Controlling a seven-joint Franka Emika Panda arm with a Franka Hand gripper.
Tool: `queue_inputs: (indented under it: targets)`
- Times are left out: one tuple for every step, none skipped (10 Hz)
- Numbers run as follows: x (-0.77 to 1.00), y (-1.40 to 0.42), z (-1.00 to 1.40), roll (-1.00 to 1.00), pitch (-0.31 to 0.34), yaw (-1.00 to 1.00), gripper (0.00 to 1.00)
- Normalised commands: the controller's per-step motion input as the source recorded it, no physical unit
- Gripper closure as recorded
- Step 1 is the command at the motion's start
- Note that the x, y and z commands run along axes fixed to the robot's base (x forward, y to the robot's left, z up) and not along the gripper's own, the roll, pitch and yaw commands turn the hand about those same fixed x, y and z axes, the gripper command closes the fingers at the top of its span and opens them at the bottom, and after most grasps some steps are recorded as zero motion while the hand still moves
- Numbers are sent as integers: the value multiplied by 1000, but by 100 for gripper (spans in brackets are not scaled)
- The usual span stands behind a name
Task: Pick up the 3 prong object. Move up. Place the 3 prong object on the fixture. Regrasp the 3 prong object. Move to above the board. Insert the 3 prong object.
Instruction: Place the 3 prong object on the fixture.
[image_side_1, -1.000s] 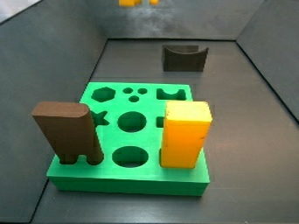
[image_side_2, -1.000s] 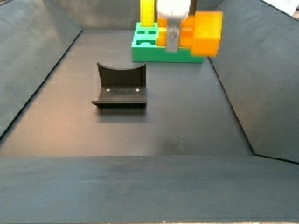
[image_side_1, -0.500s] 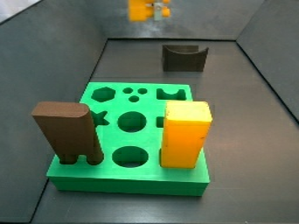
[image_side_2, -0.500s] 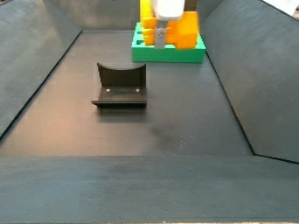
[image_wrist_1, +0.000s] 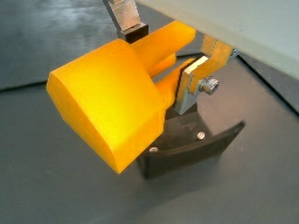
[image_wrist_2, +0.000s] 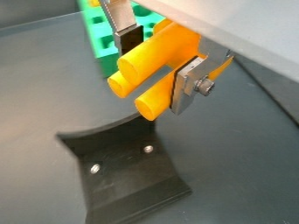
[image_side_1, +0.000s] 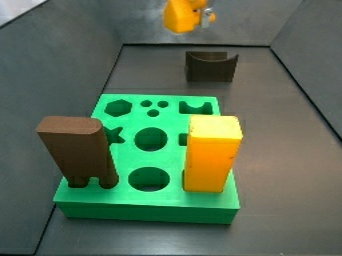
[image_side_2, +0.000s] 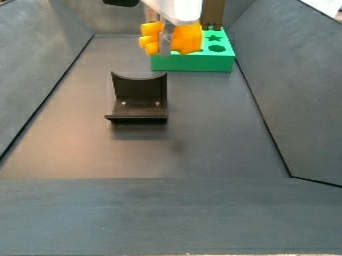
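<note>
The gripper (image_side_1: 187, 10) is shut on the 3 prong object (image_side_1: 182, 16), a small orange-yellow block, and holds it in the air above the dark fixture (image_side_1: 210, 65). In both wrist views the silver fingers (image_wrist_2: 187, 83) clamp the piece (image_wrist_2: 149, 66), its round prongs sticking out sideways, with the fixture (image_wrist_2: 122, 166) just below. The block end of the piece fills a wrist view (image_wrist_1: 111, 101), over the fixture (image_wrist_1: 193, 150). In a side view the gripper (image_side_2: 171, 32) hangs with the piece (image_side_2: 163, 40) between the fixture (image_side_2: 136, 97) and the green board (image_side_2: 211, 62).
A tall brown block (image_side_1: 74, 150) and a tall yellow-orange block (image_side_1: 213, 150) stand in the board (image_side_1: 140, 195). Sloping grey walls (image_side_2: 47, 70) enclose the dark floor on each side.
The gripper has carried the 3 prong object away from the board's side and down toward the fixture. The piece stays clamped between the fingers.
</note>
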Motion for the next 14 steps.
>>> queue_inputs:
  targets:
    - [189, -16, -14, 68, 39, 1000, 100]
    - [122, -13, -9, 70, 43, 1000, 100]
    - [40, -9, 8, 74, 49, 1000, 100]
    - [35, -10, 13, 79, 52, 1000, 100]
    - [33, -10, 11, 87, 57, 1000, 100]
    - [434, 656, 601, -637, 118, 1000, 100]
    - [371, 578, 532, -747, 152, 1000, 100]
    - [293, 466, 419, -789, 173, 1000, 100]
    - [168, 228, 170, -838, 205, 1000, 100]
    - [127, 129, 69, -859, 233, 1000, 100]
    - [104, 83, 46, -901, 320, 1000, 100]
    - [102, 68, 35, -931, 379, 1000, 100]
    - [104, 58, 7, -1000, 552, 954, 100]
    - [105, 47, -10, -802, 605, 582, 100]
